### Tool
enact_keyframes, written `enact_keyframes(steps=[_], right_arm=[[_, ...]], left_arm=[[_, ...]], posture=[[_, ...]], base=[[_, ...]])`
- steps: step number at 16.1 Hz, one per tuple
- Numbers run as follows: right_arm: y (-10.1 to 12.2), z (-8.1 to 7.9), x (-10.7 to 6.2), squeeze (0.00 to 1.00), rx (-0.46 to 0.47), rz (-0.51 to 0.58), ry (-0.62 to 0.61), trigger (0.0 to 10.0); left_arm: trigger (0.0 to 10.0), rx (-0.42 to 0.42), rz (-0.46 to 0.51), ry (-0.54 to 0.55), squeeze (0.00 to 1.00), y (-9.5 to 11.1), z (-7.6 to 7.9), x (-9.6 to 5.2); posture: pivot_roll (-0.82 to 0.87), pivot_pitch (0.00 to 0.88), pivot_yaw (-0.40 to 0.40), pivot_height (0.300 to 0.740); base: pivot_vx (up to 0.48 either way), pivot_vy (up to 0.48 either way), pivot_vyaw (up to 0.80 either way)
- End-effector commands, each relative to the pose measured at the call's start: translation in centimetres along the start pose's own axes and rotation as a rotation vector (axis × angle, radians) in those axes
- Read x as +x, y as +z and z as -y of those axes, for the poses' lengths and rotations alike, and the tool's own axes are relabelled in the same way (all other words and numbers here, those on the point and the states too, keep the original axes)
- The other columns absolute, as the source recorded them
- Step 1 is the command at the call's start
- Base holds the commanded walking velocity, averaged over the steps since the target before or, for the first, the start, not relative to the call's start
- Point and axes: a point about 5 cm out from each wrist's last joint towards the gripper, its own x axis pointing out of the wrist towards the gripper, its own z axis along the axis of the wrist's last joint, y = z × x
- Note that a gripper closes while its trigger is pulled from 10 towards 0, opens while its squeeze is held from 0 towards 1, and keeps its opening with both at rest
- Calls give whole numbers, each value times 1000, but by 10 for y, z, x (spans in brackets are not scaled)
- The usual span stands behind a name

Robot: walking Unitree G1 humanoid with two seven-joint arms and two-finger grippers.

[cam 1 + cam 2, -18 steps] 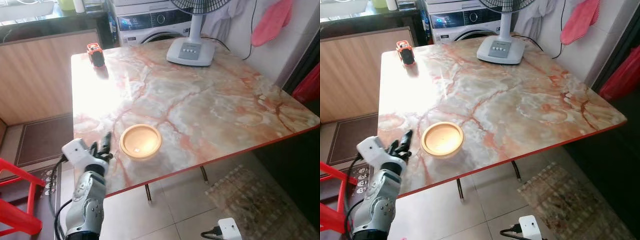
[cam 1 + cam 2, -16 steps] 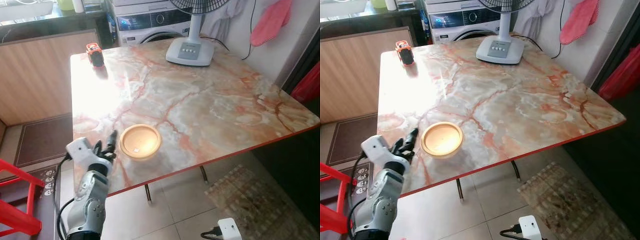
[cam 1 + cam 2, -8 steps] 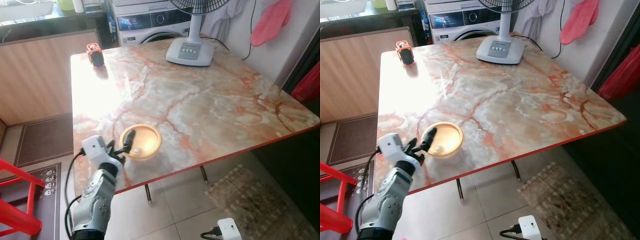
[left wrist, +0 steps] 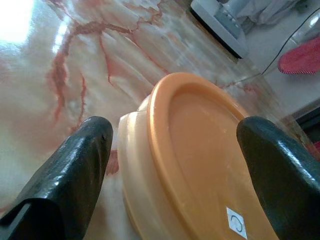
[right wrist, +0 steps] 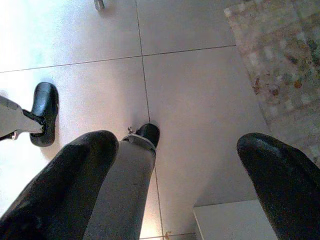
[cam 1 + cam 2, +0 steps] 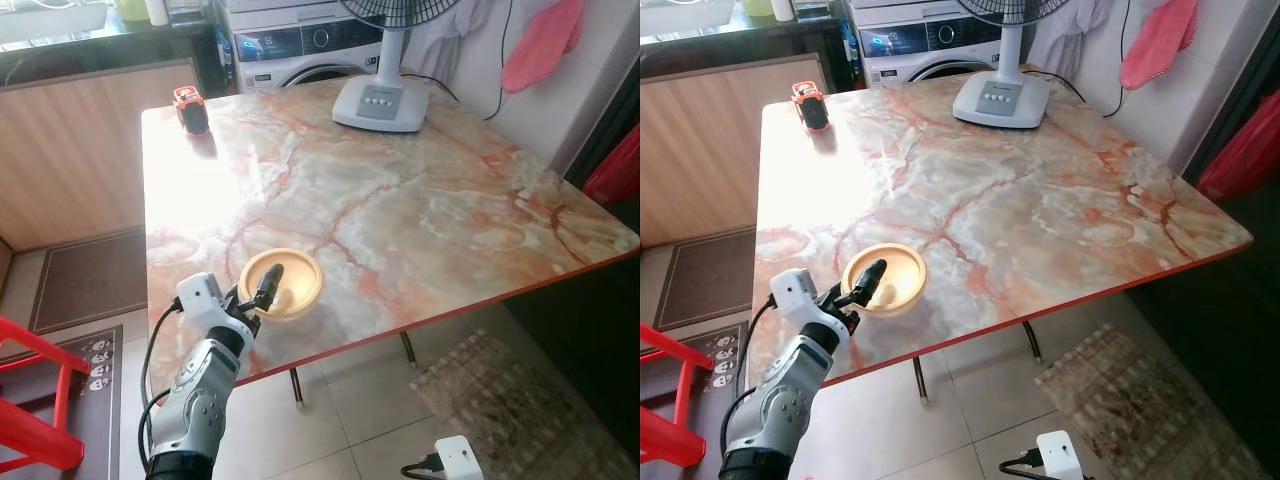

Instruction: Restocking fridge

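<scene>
A shallow orange bowl (image 6: 281,283) is seen resting on the marble-patterned table (image 6: 400,200), near the front edge on the robot's left side. The left gripper (image 6: 262,287) is positioned at the bowl's near-left rim, and its black fingers (image 4: 75,170) are spread apart, one outside the bowl's pale wall and the other over the bowl's inside, so that the rim is straddled. Whether the fingers are touching the bowl cannot be told. A small square sticker (image 4: 235,224) is seen on the bowl's inner floor.

Further back on the table, the white base of a standing fan (image 6: 381,103) is set near the far edge, and a small orange and black object (image 6: 190,108) is placed at the far left corner. A washing machine (image 6: 290,45) is seen behind the table, and a pink cloth (image 6: 540,45) is hung on the wall to the right. A red chair (image 6: 30,400) is seen on the floor at the left.

The right gripper (image 5: 185,185) is hung low over the tiled floor (image 5: 195,85), with its fingers held wide apart and nothing between them; a patterned rug (image 5: 280,65) is seen beside it
</scene>
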Motion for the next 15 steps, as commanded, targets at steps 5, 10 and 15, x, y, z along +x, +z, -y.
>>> enact_keyframes(steps=[5, 10, 15], right_arm=[[-2, 0, 0, 0, -14, -6, 1, 10000], [-1, 1, 0, 0, -36, -13, 2, 10000], [1, 2, 0, 0, -75, -19, 5, 10000]], left_arm=[[10000, -23, -22, -23, 0, -4, 1, 10], [0, -55, -27, -58, 0, -6, 1, 15], [0, -64, -18, -67, 0, -5, 1, 18]], posture=[[19, 24, 18, 740], [9, 36, 11, 740], [9, 37, 8, 740]], base=[[0, 0, 0], [0, 0, 0], [0, 0, 0]])
